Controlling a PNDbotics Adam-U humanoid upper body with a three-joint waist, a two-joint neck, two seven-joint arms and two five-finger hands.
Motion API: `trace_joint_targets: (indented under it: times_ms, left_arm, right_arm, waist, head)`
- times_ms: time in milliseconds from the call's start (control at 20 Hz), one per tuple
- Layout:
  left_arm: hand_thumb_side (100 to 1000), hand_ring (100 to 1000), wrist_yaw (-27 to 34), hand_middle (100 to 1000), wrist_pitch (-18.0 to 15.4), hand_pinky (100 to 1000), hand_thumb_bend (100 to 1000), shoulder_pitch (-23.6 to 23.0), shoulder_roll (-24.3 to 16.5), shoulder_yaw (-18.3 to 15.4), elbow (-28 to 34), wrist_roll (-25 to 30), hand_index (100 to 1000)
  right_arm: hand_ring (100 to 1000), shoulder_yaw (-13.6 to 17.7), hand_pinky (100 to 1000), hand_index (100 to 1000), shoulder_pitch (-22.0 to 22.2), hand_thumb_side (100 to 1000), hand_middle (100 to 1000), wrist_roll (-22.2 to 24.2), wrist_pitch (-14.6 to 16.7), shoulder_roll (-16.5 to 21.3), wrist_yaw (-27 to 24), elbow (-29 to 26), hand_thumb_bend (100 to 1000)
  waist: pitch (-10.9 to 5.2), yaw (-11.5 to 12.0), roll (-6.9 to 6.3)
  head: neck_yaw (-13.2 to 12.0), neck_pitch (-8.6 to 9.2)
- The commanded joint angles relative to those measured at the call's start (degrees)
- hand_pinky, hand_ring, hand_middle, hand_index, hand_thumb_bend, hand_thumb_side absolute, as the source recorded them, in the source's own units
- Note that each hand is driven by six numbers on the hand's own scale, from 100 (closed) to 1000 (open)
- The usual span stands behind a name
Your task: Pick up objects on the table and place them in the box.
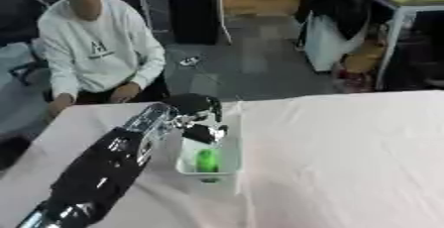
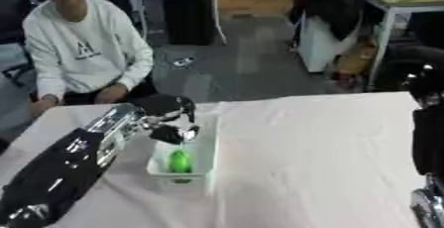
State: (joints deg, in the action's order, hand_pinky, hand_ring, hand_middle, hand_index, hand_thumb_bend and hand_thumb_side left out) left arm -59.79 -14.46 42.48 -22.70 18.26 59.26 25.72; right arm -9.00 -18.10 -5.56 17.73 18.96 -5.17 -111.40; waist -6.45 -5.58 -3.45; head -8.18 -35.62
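Box [image 1: 227, 168] count is one, with one green object [image 1: 206, 160] inside, left hand [image 1: 197, 118] above it, fingers curled, can't tell if pinching anything.

Both head views look down, sharing the table [image 1: 347, 147] and box [image 2: 204, 148]

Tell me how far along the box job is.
A green object already lies in the box. The left hand hangs over the box; what it holds, if anything, I cannot tell. No other loose objects show on the table, so little seems left. The right arm shows only at the right eye view's edge.
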Motion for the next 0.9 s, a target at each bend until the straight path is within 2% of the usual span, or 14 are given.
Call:
trace_joint_targets:
  times_ms: [50, 150, 350, 400, 550, 600, 700, 750, 800, 900]
  left_arm:
    - [1000, 1000, 0.3, 1000, -0.1, 1000, 1000, 0.4, -1.7, -2.0, 3.2, 0.7, 1000]
    - [1000, 1000, 1.8, 1000, 1.1, 1000, 1000, -1.2, -1.6, -3.5, 6.2, -3.1, 1000]
    - [1000, 1000, 10.6, 1000, 5.5, 1000, 977, -7.7, -0.4, -7.5, 13.7, -15.6, 1000]
    - [1000, 954, 12.8, 1000, 6.5, 981, 933, -9.4, 0.0, -8.2, 15.3, -18.1, 1000]
    - [1000, 900, 19.9, 973, 8.0, 922, 884, -14.9, 2.0, -10.1, 21.2, -25.6, 1000]
    - [966, 840, 22.3, 925, 7.8, 858, 812, -16.3, 2.8, -10.6, 23.3, -28.1, 977]
    - [926, 759, 28.7, 861, 5.6, 741, 741, -19.4, 5.4, -11.9, 28.8, -35.0, 922]
    - [919, 770, 31.8, 852, 3.8, 760, 729, -20.9, 6.5, -12.2, 31.6, -38.5, 910]
    - [926, 740, 33.9, 847, 2.8, 696, 728, -22.1, 7.0, -12.4, 33.0, -40.7, 897]
    - [946, 765, 35.0, 876, 2.2, 716, 721, -23.8, 8.1, -13.0, 35.4, -42.7, 886]
  right_arm:
    - [643, 0.2, 626, 745, -0.7, 959, 676, 0.0, 0.0, 0.1, 0.0, -0.3, 100]
    - [643, 0.3, 626, 745, -0.7, 959, 676, 0.0, 0.0, 0.1, 0.1, -0.3, 100]
    - [642, 0.4, 626, 746, -0.5, 961, 675, -0.1, 0.0, 0.5, 0.3, -0.3, 100]
    - [642, 0.4, 626, 745, -0.5, 962, 675, -0.2, 0.0, 0.6, 0.4, -0.3, 100]
    - [642, 0.5, 627, 746, -0.3, 964, 674, -0.2, 0.0, 0.9, 0.5, -0.3, 100]
    - [642, 0.5, 627, 746, -0.2, 964, 674, -0.2, 0.0, 0.9, 0.6, -0.3, 100]
    - [641, 0.6, 626, 746, -0.1, 965, 674, -0.2, -0.1, 1.0, 0.7, -0.3, 100]
    - [641, 0.6, 626, 745, -0.1, 961, 674, -0.3, 0.0, 0.9, 0.8, -0.4, 100]
    - [641, 0.7, 626, 746, -0.1, 965, 674, -0.3, 0.0, 0.9, 0.8, -0.4, 100]
    - [640, 0.8, 625, 746, 0.2, 966, 674, -0.4, 0.0, 1.0, 0.8, -0.5, 100]
  waist:
    - [-0.38, 0.1, 0.14]
    - [-0.31, 0.3, 0.13]
    - [0.0, 1.1, 0.27]
    - [0.05, 1.3, 0.34]
    - [0.2, 1.8, 0.69]
    - [0.24, 1.9, 0.82]
    - [0.37, 2.1, 1.14]
    - [0.46, 2.2, 1.31]
    - [0.52, 2.3, 1.41]
    - [0.62, 2.6, 1.64]
  head:
    - [-0.8, -0.04]
    - [-0.6, 0.57]
    - [-0.1, 4.0]
    - [0.0, 4.77]
    - [0.5, 7.1]
    - [0.5, 7.42]
    - [0.3, 6.94]
    - [0.3, 6.31]
    - [0.4, 5.53]
    - [0.7, 3.06]
